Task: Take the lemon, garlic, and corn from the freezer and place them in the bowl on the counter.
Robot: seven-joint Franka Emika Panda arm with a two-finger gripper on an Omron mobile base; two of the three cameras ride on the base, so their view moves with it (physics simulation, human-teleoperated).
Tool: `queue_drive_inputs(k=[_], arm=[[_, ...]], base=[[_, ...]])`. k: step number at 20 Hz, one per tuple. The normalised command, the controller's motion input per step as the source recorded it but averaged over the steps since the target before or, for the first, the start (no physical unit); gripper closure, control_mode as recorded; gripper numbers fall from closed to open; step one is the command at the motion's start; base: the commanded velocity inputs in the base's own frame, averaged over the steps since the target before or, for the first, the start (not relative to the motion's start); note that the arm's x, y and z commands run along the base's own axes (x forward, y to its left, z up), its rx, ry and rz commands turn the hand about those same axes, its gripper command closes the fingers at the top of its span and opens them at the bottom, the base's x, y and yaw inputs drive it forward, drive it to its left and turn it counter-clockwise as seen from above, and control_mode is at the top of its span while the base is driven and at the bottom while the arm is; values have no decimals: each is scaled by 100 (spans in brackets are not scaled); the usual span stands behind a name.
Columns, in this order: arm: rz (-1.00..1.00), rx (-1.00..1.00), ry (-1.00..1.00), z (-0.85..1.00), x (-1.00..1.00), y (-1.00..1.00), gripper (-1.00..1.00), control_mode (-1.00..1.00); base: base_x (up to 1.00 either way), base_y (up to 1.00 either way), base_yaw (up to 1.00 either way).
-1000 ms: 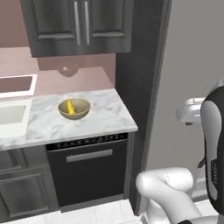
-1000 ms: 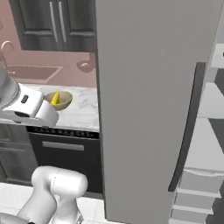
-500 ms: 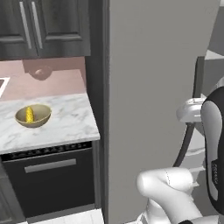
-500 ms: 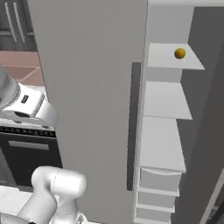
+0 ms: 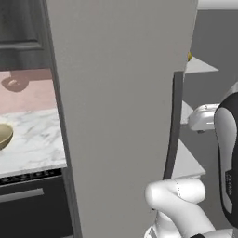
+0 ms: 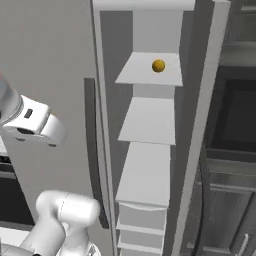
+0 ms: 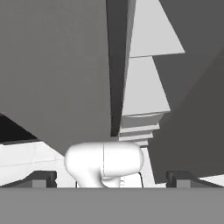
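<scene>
Lemon (image 6: 158,65), small round yellow-orange fruit | on high grey freezer (image 6: 150,135) shelf, above and ahead of pincer (image 7: 112,177) | pincer wide open, empty

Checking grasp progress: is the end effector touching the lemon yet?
Apart. The right base view shows the lemon alone on the freezer's top shelf; the hand view shows the end effector open, empty.

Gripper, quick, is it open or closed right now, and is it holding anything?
Gripper: open, jaws spread wide, nothing between the fingertips; it faces the freezer door edge and holds nothing.
</scene>
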Motion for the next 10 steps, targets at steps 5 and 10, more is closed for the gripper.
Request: queue_drive_inputs(k=[5,10], arm=[[0,0,0,0,0,0,-100,100],[0,0,0,0,0,0,-100,100]], base=[[34,-69,0],[32,-64,0]])
